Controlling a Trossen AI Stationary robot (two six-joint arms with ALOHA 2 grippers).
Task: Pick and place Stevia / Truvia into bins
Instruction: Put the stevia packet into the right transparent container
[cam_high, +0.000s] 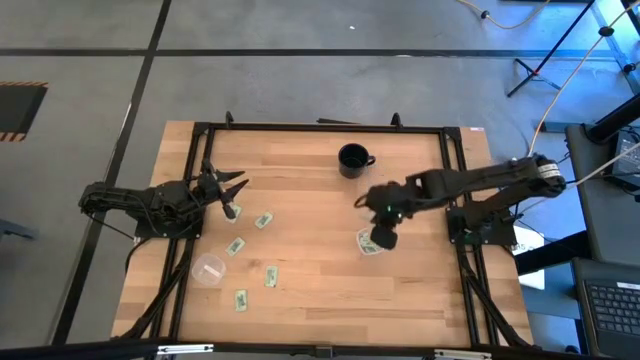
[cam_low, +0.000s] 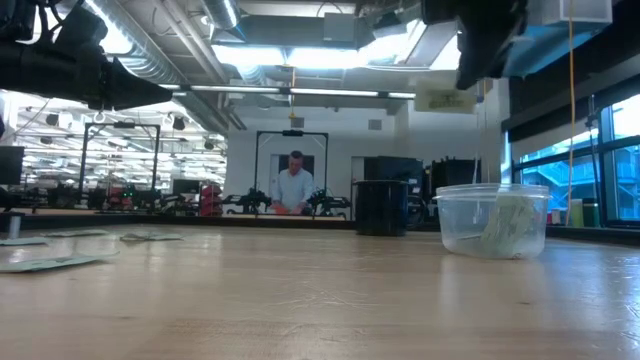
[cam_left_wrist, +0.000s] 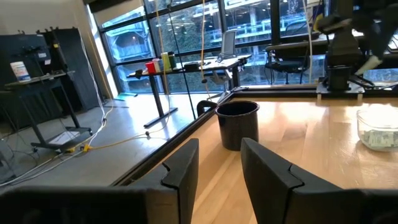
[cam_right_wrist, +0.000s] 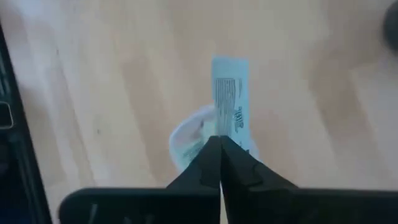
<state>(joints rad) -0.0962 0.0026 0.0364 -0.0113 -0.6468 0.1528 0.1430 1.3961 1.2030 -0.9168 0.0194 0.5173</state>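
Several pale green Stevia sachets (cam_high: 263, 221) lie flat on the wooden table's left half. One clear bin (cam_high: 208, 268) stands empty among them. A second clear bin (cam_low: 493, 220), right of centre, has sachets in it. My right gripper (cam_right_wrist: 219, 140) hangs high above this bin, shut on one sachet (cam_right_wrist: 229, 93); in the high view the right gripper (cam_high: 383, 238) covers part of the bin. My left gripper (cam_left_wrist: 217, 168) waits open and level at the table's left edge, touching nothing. My right gripper pinches the sachet by one short end (cam_right_wrist: 225, 127) between its two fingertips. The fingers slant down from above. The sachet sticks out beyond the fingertips, lifted clear, over the bin (cam_right_wrist: 186, 143) with sachets in it.
A black mug (cam_high: 353, 159) stands near the far edge, between the two arms. A black frame (cam_high: 200, 140) rims the table. Bare wood lies along the near edge and at the right of the filled bin.
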